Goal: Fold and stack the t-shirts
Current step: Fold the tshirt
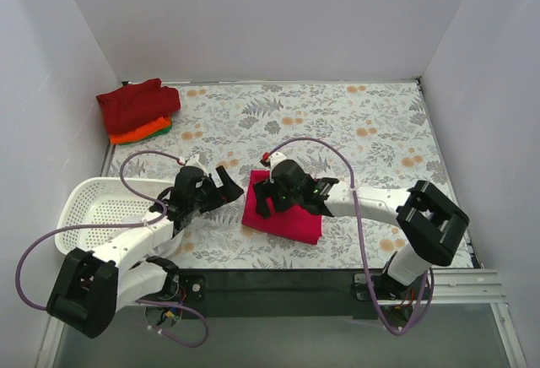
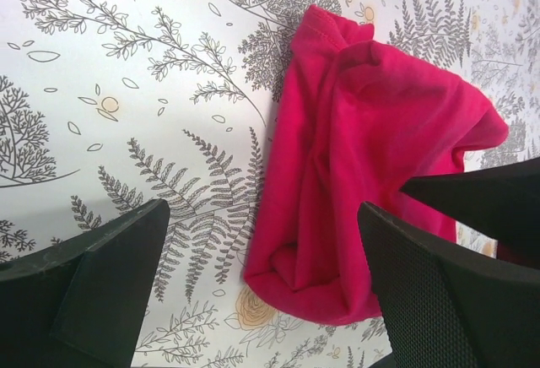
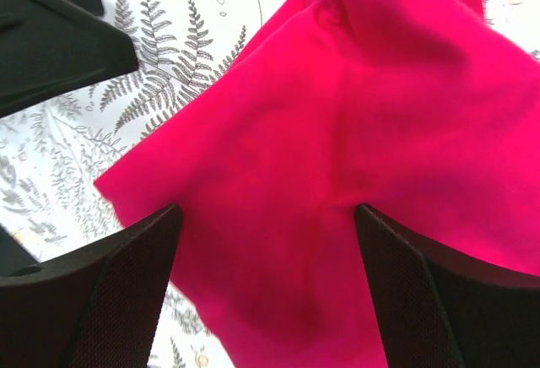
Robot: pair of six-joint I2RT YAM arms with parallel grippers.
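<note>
Both pairs of jaws stand wide apart and neither clamps anything: the left gripper (image 2: pixel 261 212) has its two black fingers (image 2: pixel 110 284) spread over the patterned table (image 1: pixel 337 115), with the near rounded end of the pinkish-red t-shirt (image 2: pixel 371 132) lying between them, closer to the right-hand finger, and whether that finger touches the cloth cannot be told. The right gripper (image 3: pixel 268 212) hangs directly above the same shirt, its fingers splayed with red cloth filling the gap beneath them; the cloth looks loose and rumpled there, rising in a soft ridge, and no pinch on it shows. In the overhead view the two grippers face each other near the middle of the table, the left one just beside the shirt's left edge, the right one over its upper left corner. The shirt lies folded into a rough rectangle, set at a slant, near the front edge of the table. Well apart from it, in the far left corner, a dark red t-shirt (image 1: pixel 135 105) sits on top of an orange t-shirt (image 1: pixel 135 136) and a green t-shirt (image 1: pixel 164 129), only thin edges of the lower two showing. A white lattice basket (image 1: pixel 93 208) stands at the near left, beside the left arm
</note>
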